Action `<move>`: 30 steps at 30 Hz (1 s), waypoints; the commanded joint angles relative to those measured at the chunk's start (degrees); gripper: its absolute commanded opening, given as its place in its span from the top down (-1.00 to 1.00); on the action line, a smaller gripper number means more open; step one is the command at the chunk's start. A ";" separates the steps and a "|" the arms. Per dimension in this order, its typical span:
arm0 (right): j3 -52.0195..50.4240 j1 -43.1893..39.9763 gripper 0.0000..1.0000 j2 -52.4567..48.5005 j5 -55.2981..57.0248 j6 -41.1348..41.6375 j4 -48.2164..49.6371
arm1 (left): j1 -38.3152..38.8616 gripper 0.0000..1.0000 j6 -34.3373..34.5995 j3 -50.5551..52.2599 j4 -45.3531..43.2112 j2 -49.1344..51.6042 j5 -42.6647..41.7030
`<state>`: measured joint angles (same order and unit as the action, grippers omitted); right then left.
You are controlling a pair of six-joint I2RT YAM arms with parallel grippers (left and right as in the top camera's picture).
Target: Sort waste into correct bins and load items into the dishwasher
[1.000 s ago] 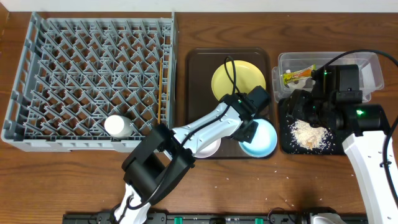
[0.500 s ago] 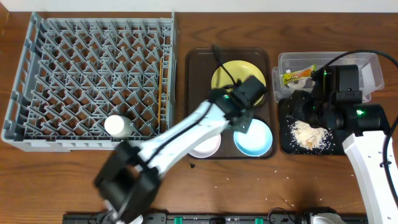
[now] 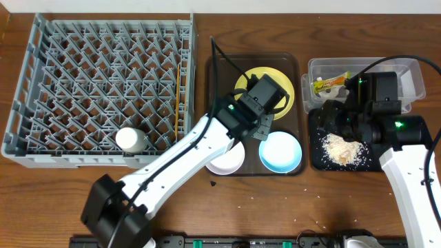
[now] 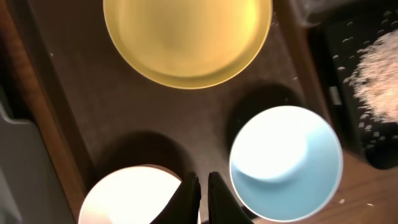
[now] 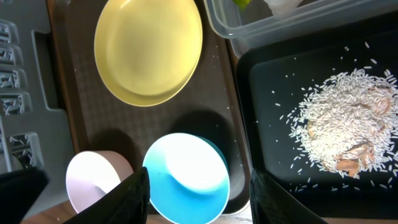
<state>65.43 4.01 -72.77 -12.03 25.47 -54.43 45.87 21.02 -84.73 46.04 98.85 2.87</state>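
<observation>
My left gripper (image 3: 256,131) (image 4: 200,186) is shut and empty, hovering over the brown tray between the white bowl (image 4: 134,196) (image 3: 227,162) and the light blue bowl (image 4: 286,162) (image 3: 280,151). The yellow plate (image 4: 186,37) (image 3: 242,84) lies behind them. My right gripper (image 5: 199,199) (image 3: 337,118) is open and empty above the black tray's (image 3: 313,155) left edge. Rice scraps (image 3: 341,148) (image 5: 342,124) lie in the black tray. The snack wrapper (image 3: 331,83) lies in the clear box (image 3: 406,69). The grey dish rack (image 3: 41,89) holds the white cup (image 3: 129,140) and chopsticks (image 3: 182,96).
The brown serving tray (image 3: 215,103) sits between the rack and the two bins. A few rice crumbs lie on the wooden table (image 3: 310,220) in front of the black tray. The left arm stretches diagonally from the front edge over the tray.
My left gripper has lifted off the blue bowl's rim and moved back toward the yellow plate. The blue bowl now shows whole. The right arm has not moved.
</observation>
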 commanded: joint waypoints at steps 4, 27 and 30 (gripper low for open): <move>0.50 -0.31 0.00 0.24 -0.44 0.63 -1.09 | 0.20 0.34 0.70 0.61 0.46 5.49 0.63; 0.50 -0.31 -0.03 0.24 -0.42 0.63 -1.31 | 0.22 0.17 0.68 3.56 -5.11 11.58 -9.81; 0.50 -0.31 -0.03 0.24 -0.42 0.63 -1.31 | 0.26 0.16 0.70 3.58 -5.81 13.66 -10.05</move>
<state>65.43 4.01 -72.77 -12.03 25.47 -55.68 45.98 21.41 -81.97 40.51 110.30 -6.20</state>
